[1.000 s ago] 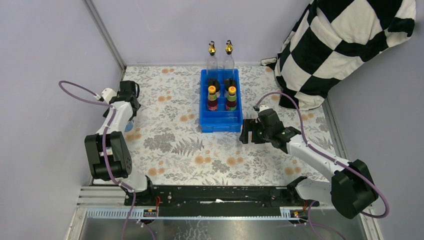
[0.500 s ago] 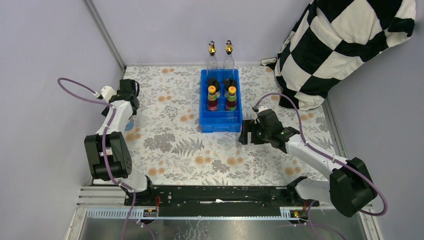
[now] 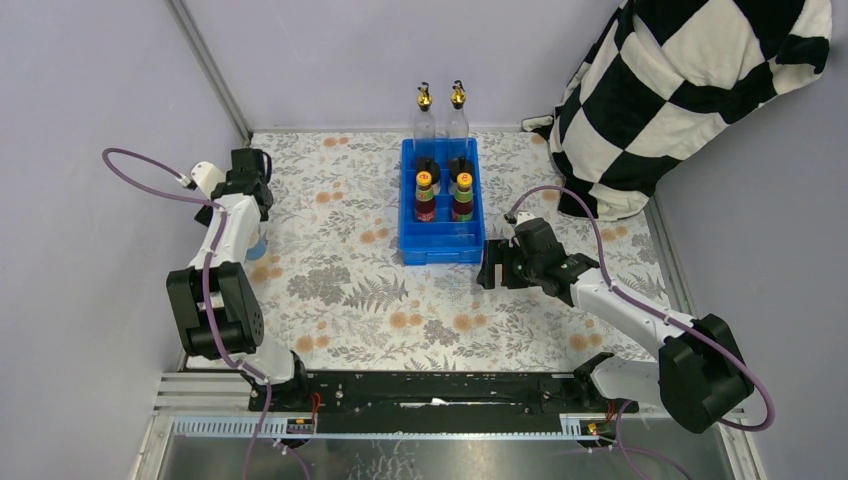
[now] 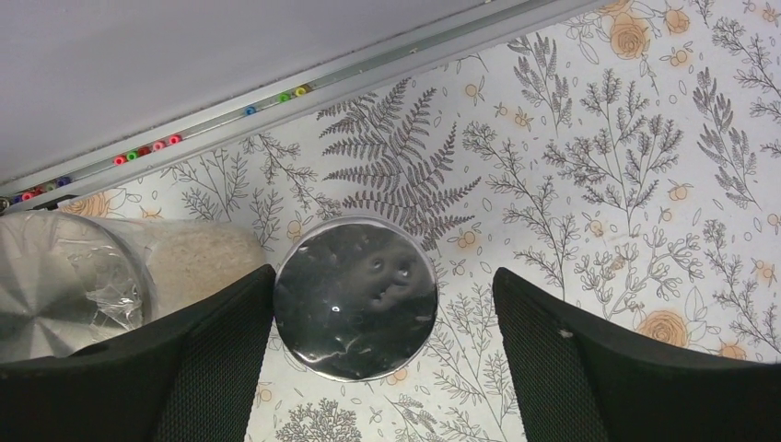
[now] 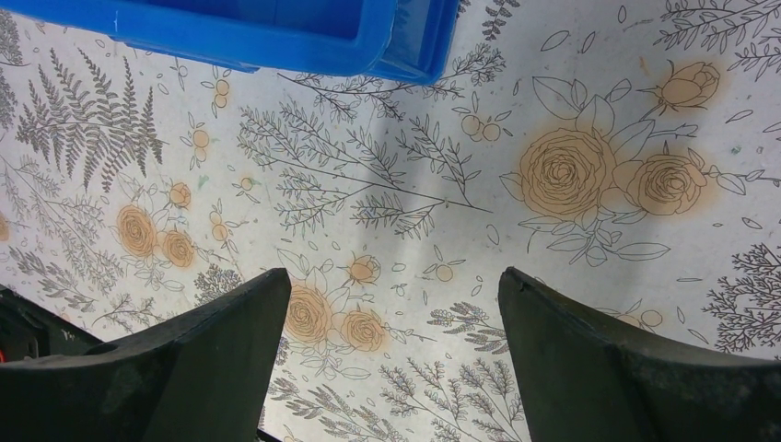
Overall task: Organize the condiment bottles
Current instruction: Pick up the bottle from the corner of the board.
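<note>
My left pincer [image 4: 382, 276] is spread wide at the far left of the table, by the wall, and pinches nothing. A silver-lidded jar [image 4: 355, 299] stands between the fingers. One finger [image 4: 216, 354] sits just beside the lid's rim, though I cannot tell if it touches, and the other is clear of it. A second jar [image 4: 83, 276] is just to the left of the first, partly hidden behind that finger.

My right pincer [image 5: 391, 295] is also spread wide and holds nothing. It hangs over the floral cloth [image 5: 571, 175], near the tray's [image 3: 441, 245] near right corner.

The other bottles are in the tray: two orange-capped sauces [image 3: 425, 195] side by side, then two black-capped ones [image 3: 428, 168] just beyond them. The gold-spouted pair [image 3: 425, 110] stands at the far end — inside or behind the tray, I cannot tell.
</note>
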`<act>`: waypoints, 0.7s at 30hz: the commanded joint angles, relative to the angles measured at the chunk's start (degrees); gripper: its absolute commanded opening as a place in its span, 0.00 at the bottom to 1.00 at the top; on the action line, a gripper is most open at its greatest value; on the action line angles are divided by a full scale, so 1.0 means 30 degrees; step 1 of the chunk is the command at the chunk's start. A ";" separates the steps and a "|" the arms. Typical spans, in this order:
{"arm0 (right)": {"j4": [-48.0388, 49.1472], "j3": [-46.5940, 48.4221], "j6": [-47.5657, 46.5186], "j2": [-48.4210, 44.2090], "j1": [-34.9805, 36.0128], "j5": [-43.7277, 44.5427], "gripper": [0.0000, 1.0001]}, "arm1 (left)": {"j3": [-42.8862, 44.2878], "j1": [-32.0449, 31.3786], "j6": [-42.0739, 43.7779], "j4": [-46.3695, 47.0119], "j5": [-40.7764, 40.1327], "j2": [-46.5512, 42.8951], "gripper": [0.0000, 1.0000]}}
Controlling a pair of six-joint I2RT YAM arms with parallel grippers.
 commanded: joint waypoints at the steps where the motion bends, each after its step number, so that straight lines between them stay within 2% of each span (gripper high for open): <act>1: 0.0424 0.0011 0.0007 0.0205 0.0038 -0.0444 0.91 | 0.0231 0.0155 -0.0189 -0.0247 -0.0518 0.0325 0.90; 6: 0.0453 -0.0081 -0.0014 0.0206 0.0056 -0.0437 0.90 | 0.0358 0.0232 -0.0268 -0.0330 -0.0651 0.0354 0.86; 15: 0.0537 -0.0119 0.0009 0.0314 0.0057 -0.0440 0.91 | 0.0389 0.0419 -0.0183 -0.0233 -0.0503 0.0312 0.69; 21: 0.0524 -0.0127 0.0020 0.0297 0.0041 -0.0439 0.90 | 0.0063 0.0416 0.0279 0.0328 0.0683 0.0074 0.51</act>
